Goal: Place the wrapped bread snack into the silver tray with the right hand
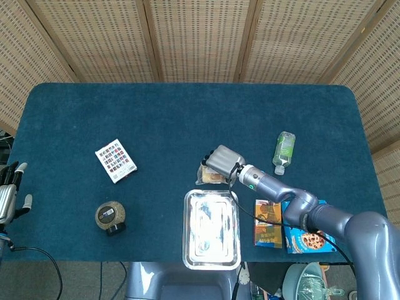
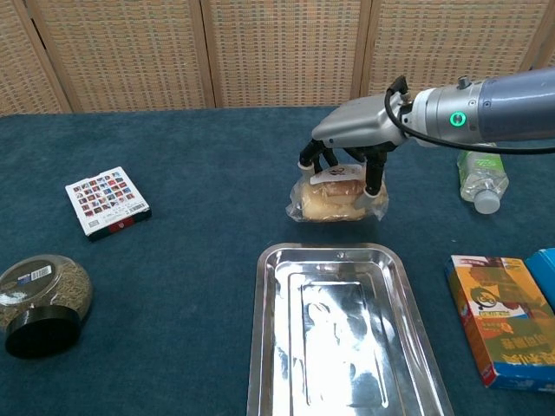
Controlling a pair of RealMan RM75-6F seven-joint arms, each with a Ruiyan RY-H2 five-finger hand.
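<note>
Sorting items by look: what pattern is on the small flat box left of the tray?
A grid of small multicoloured squares on the white flat box, clearest in chest view.

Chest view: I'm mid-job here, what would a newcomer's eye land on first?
The right hand gripping the wrapped bread snack from above, mid-table just beyond the silver tray's far rim. Next, the tray itself, shiny and with nothing in it, at the near edge. A jar and card box lie far left.
</note>
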